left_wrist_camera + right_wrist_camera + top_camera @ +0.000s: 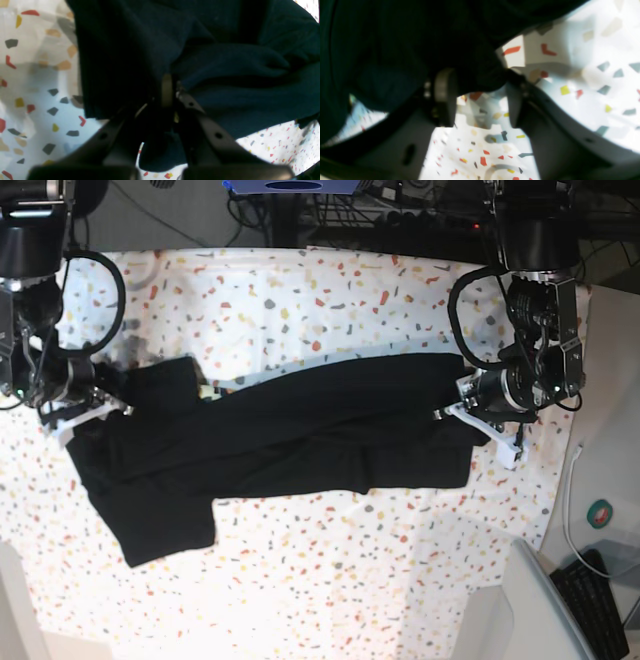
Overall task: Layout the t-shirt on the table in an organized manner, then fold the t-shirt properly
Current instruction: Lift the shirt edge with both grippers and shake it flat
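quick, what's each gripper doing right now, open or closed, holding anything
Left gripper: shut on the t-shirt.
Right gripper: open, cloth draped between its jaws.

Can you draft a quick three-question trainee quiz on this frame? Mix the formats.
1. True or false: the left gripper is shut on the t-shirt.
2. In the right wrist view, the right gripper has its jaws: A) apart, with a fold of shirt hanging at the fingertips; B) clamped flat together; C) out of view.
3. Fill in: in the base view the shirt lies stretched between the two arms on the speckled ____.

Key: 1 true; 2 A; 3 table.
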`<state>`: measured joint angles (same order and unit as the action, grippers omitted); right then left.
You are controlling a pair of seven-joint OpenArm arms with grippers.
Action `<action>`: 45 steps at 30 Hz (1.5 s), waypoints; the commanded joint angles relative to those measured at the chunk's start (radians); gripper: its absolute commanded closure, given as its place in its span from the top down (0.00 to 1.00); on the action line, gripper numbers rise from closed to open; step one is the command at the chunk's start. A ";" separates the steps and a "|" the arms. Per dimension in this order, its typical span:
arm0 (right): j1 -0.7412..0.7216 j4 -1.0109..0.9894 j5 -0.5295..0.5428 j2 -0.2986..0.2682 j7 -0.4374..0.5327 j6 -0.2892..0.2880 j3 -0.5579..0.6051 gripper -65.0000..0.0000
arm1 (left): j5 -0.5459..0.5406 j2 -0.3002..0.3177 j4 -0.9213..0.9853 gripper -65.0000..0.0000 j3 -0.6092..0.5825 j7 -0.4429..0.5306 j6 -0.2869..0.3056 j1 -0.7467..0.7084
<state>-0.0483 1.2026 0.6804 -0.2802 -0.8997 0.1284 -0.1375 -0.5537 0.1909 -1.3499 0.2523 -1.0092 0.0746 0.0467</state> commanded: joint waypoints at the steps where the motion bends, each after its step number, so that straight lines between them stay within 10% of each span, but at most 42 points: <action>1: -0.012 0.021 0.008 -0.020 0.009 0.014 -0.009 0.31 | -0.013 0.009 -0.013 0.00 0.002 0.008 0.000 0.015; 4: 0.003 0.067 0.009 -0.020 0.003 0.012 -0.007 0.32 | -0.013 0.009 -0.015 0.00 0.005 0.008 0.000 0.005; 9: 0.034 0.165 0.003 -0.001 0.004 0.012 -0.003 0.82 | -0.013 0.009 -0.016 0.00 0.006 0.008 0.000 -0.001; 11: 0.034 0.158 0.003 0.002 0.009 0.012 -0.006 0.87 | -0.013 0.009 -0.016 0.00 0.006 0.008 0.000 -0.001; 19: 0.041 0.104 0.002 -0.001 0.058 0.010 -0.003 0.63 | -0.013 0.009 -0.023 0.00 0.008 0.008 0.000 -0.003; 25: 0.061 0.112 0.009 0.002 0.057 -0.126 -0.032 0.03 | -0.013 0.009 -0.030 0.00 0.003 0.008 0.000 -0.021; 43: 0.354 0.584 0.003 0.014 -0.172 -0.157 -0.110 0.00 | -0.013 0.008 -0.217 0.00 0.002 0.005 -0.002 -0.155; 45: 0.374 0.586 0.002 0.011 -0.171 -0.157 -0.110 0.00 | -0.013 0.009 -0.244 0.24 0.008 0.005 -0.002 -0.178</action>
<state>0.3382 1.7714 0.6735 -0.2520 -1.0866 -0.0273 -0.2420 -0.5556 0.1886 -1.5723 0.2539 -1.0176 0.0738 -0.1425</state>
